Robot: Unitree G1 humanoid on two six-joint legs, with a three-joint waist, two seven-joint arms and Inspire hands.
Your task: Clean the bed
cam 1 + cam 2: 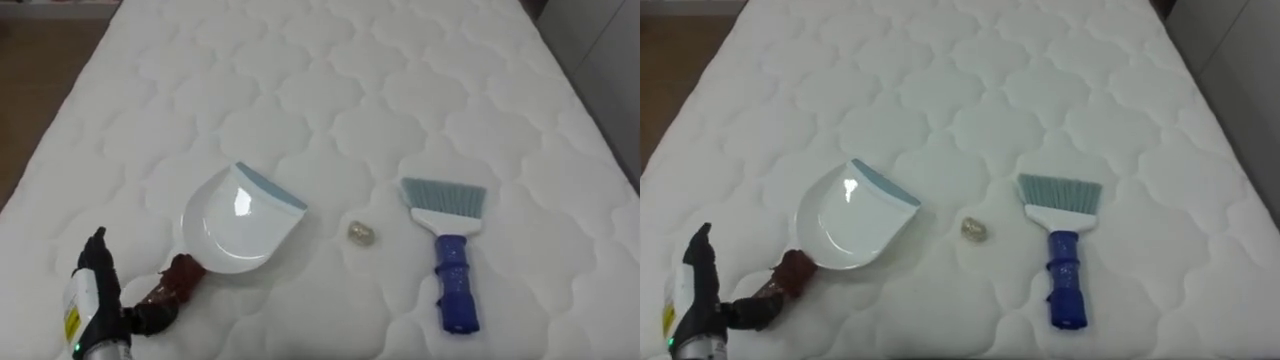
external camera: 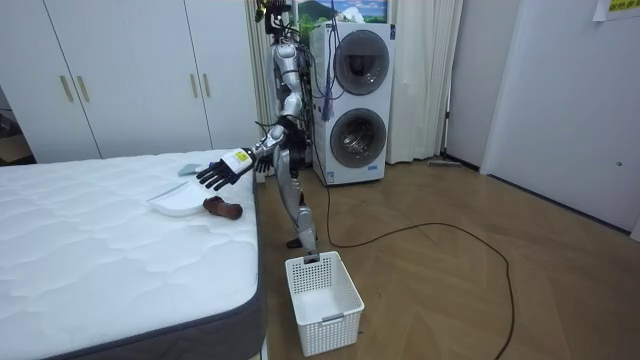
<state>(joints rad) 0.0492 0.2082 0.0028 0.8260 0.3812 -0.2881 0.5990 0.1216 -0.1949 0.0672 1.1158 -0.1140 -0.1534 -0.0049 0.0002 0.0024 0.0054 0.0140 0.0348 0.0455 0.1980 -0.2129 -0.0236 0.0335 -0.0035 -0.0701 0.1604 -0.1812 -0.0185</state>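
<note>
A white dustpan (image 1: 235,225) with a reddish-brown handle (image 1: 176,280) lies on the white quilted mattress (image 1: 330,80), its grey lip pointing away to the right. To its right sits a small crumpled scrap (image 1: 362,233). Farther right lies a hand brush (image 1: 452,255) with grey bristles and a blue handle. My left hand (image 1: 95,290) is at the lower left, fingers straight and pointing up, thumb reaching toward the end of the dustpan handle. In the room view the same left hand (image 2: 220,171) hovers with spread fingers just above the dustpan (image 2: 175,203).
I stand at the bed's side edge. A white laundry basket (image 2: 322,290) sits on the wooden floor by the bed's corner. Stacked washing machines (image 2: 355,100) are behind me, and white wardrobes (image 2: 120,80) line the wall beyond the bed.
</note>
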